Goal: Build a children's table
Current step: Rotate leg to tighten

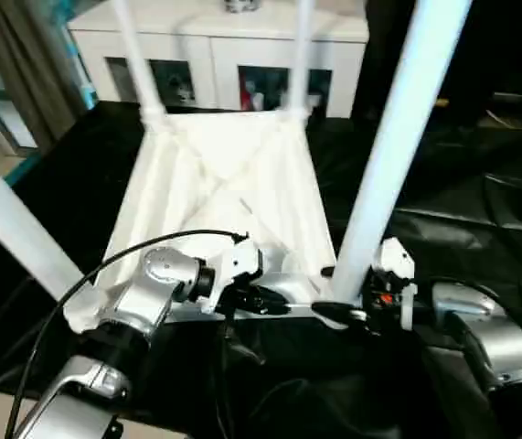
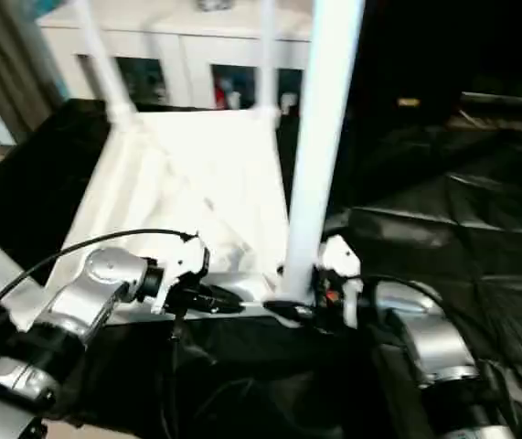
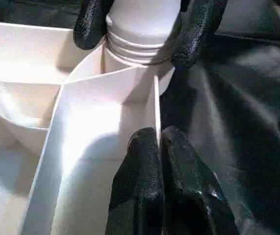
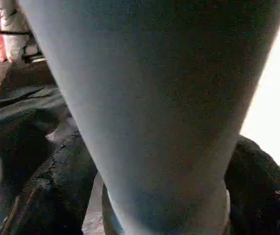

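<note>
The children's table (image 1: 224, 183) lies upside down on the black-covered work table, ribbed underside up, with white legs standing in its corner sockets. My left gripper (image 3: 159, 142) is shut on a thin wall of the near rim, close to the near right corner. At that corner the near right leg (image 1: 398, 137) rises tall, and its threaded base sits in the socket (image 3: 130, 58). My right gripper (image 1: 338, 315) is closed around this leg's base, one black finger (image 3: 90, 24) close on either side. Two far legs (image 1: 133, 55) and a near left leg (image 1: 14, 229) also stand up.
Wrinkled black sheeting (image 1: 480, 210) covers the work table around the white top, widest on the right. A white cabinet (image 1: 224, 55) stands behind the far edge and a curtain (image 1: 23, 64) hangs at the far left. A black cable (image 1: 105, 265) arcs over my left forearm.
</note>
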Tool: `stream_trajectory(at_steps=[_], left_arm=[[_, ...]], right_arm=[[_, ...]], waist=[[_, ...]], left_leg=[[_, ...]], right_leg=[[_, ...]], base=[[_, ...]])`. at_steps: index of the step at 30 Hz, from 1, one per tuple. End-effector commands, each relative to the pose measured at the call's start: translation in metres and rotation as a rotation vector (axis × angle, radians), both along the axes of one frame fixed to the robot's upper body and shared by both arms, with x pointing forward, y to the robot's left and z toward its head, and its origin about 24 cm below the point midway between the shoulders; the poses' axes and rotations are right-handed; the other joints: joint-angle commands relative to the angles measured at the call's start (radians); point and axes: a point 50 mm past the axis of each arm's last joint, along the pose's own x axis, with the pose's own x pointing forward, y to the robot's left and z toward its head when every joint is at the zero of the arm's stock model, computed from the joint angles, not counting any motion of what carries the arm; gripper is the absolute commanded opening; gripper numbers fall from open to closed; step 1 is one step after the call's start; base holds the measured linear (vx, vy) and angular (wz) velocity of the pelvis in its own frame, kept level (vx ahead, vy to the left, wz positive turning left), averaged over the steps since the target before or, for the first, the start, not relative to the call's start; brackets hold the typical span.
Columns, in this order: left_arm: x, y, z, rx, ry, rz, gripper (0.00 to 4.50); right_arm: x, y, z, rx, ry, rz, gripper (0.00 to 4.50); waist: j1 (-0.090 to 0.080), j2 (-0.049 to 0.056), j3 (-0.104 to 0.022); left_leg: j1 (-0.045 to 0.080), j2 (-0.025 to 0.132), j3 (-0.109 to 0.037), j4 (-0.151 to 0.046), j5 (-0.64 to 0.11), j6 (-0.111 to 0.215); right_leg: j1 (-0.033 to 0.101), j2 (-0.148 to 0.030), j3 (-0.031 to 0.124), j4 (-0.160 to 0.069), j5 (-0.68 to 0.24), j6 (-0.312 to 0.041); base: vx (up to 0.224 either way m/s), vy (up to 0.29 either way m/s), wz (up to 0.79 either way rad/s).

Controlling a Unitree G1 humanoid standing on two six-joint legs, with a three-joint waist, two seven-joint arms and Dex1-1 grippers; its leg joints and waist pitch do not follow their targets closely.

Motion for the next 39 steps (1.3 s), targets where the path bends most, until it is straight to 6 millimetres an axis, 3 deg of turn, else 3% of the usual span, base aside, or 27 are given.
stream_trajectory(at_steps=[1,4,8,16,18,20,21,23,26,30,31,32,33,35,36,37,39], left_arm=[[0.002,-0.001,0.003,-0.003,0.002,-0.022,0.0],[0.002,0.0,0.003,-0.004,0.003,-0.022,0.0],[0.001,-0.001,0.001,-0.004,0.005,-0.025,0.0],[0.006,-0.007,-0.002,-0.012,-0.052,0.063,0.0],[0.01,-0.012,-0.004,-0.009,-0.078,0.123,0.0],[0.017,-0.025,-0.008,-0.009,-0.091,0.239,0.0],[0.019,-0.03,-0.008,-0.018,-0.093,0.268,0.0],[0.019,-0.04,-0.008,-0.033,-0.091,0.302,0.0],[0.021,-0.055,-0.007,-0.051,-0.124,0.344,0.0],[0.017,-0.076,-0.007,-0.082,-0.115,0.34,0.0],[0.017,-0.079,-0.006,-0.087,-0.114,0.337,0.0],[0.016,-0.08,-0.006,-0.09,-0.113,0.337,0.0],[0.015,-0.081,-0.006,-0.092,-0.106,0.321,0.0],[0.013,-0.078,-0.006,-0.099,-0.092,0.285,0.0],[0.012,-0.075,-0.006,-0.1,-0.082,0.263,0.0],[0.011,-0.074,-0.006,-0.1,-0.078,0.256,0.0],[0.007,-0.064,-0.008,-0.084,-0.054,0.19,0.0]], right_arm=[[-0.003,0.002,0.001,0.021,0.02,0.03,3.36],[-0.003,0.002,0.002,0.025,0.024,0.029,3.26],[-0.005,0.004,0.0,0.027,0.039,0.041,2.86],[-0.012,0.009,-0.013,0.067,0.097,-0.049,2.7],[-0.011,0.014,-0.018,0.083,0.107,-0.114,2.69],[-0.004,0.024,-0.032,0.082,0.098,-0.295,2.69],[-0.002,0.028,-0.035,0.078,0.09,-0.351,2.69],[0.004,0.035,-0.041,0.074,0.08,-0.459,2.69],[0.012,0.046,-0.047,0.08,0.098,-0.601,2.69],[0.021,0.075,-0.041,0.121,0.081,-0.619,2.69],[0.022,0.08,-0.038,0.127,0.067,-0.587,3.04],[0.022,0.083,-0.037,0.127,0.056,-0.571,3.38],[0.023,0.086,-0.034,0.142,0.052,-0.539,3.38],[0.021,0.086,-0.03,0.153,0.033,-0.479,3.5],[0.02,0.084,-0.028,0.153,0.019,-0.444,3.8],[0.02,0.083,-0.028,0.152,0.013,-0.433,3.87],[0.016,0.072,-0.023,0.158,-0.003,-0.349,3.87]], waist=[[0.0,-0.017,-0.051],[-0.001,-0.018,-0.051],[0.0,-0.02,-0.054],[0.005,-0.02,-0.052],[0.001,-0.021,-0.046],[-0.006,-0.02,-0.041],[-0.015,-0.019,-0.031],[-0.025,-0.02,-0.023],[-0.048,-0.021,-0.02],[-0.063,-0.014,-0.024],[-0.064,-0.009,-0.023],[-0.066,-0.012,-0.024],[-0.066,-0.013,-0.025],[-0.064,-0.016,-0.026],[-0.063,-0.019,-0.027],[-0.062,-0.017,-0.029],[-0.056,-0.021,-0.032]], left_leg=[[0.024,0.064,-0.022,-0.071,-0.162,0.096],[0.022,0.062,-0.022,-0.071,-0.154,0.084],[0.02,0.061,-0.021,-0.066,-0.125,0.096],[0.02,0.062,-0.021,-0.067,-0.129,0.099],[0.025,0.062,-0.023,-0.074,-0.192,0.072],[0.028,0.061,-0.025,-0.081,-0.241,0.035],[0.031,0.058,-0.029,-0.089,-0.307,0.0],[0.042,0.056,-0.039,-0.096,-0.401,-0.037],[0.062,0.048,-0.049,-0.095,-0.502,-0.053],[0.052,0.051,-0.058,-0.112,-0.515,-0.05],[0.054,0.052,-0.057,-0.112,-0.526,-0.05],[0.059,0.051,-0.054,-0.11,-0.534,-0.045],[0.054,0.051,-0.054,-0.113,-0.519,-0.04],[0.049,0.052,-0.053,-0.114,-0.499,-0.029],[0.044,0.053,-0.052,-0.116,-0.474,-0.021],[0.041,0.054,-0.052,-0.117,-0.459,-0.018],[0.041,0.055,-0.042,-0.113,-0.404,0.002]], right_leg=[[0.043,-0.059,0.035,-0.061,-0.114,-0.271],[0.044,-0.058,0.035,-0.06,-0.095,-0.27],[0.047,-0.058,0.035,-0.054,-0.042,-0.277],[0.044,-0.059,0.034,-0.057,-0.066,-0.272],[0.041,-0.061,0.036,-0.069,-0.16,-0.253],[0.036,-0.064,0.039,-0.08,-0.257,-0.23],[0.031,-0.065,0.037,-0.093,-0.375,-0.204],[0.028,-0.07,0.034,-0.11,-0.55,-0.146],[0.015,-0.067,0.026,-0.135,-0.68,-0.086],[0.028,-0.065,0.019,-0.138,-0.609,-0.075],[0.025,-0.064,0.02,-0.139,-0.6,-0.079],[0.021,-0.065,0.021,-0.141,-0.588,-0.087],[0.025,-0.066,0.024,-0.138,-0.57,-0.096],[0.026,-0.068,0.03,-0.136,-0.549,-0.104],[0.031,-0.069,0.033,-0.132,-0.527,-0.112],[0.033,-0.069,0.035,-0.127,-0.502,-0.12],[0.034,-0.068,0.042,-0.121,-0.408,-0.156]], base=[[0.0,0.0,0.0],[0.0,0.0,0.0],[0.0,0.0,0.0],[0.0,0.0,0.0],[0.0,0.0,0.0],[0.0,0.0,0.0],[-0.051,0.005,-0.03],[-0.051,0.01,-0.05],[-0.061,0.017,-0.03],[-0.026,0.007,-0.02],[0.0,0.0,0.0],[0.0,0.0,0.0],[0.0,0.0,0.0],[0.0,0.0,0.0],[0.0,0.0,0.0],[0.0,0.0,0.0],[0.0,0.0,0.0]])
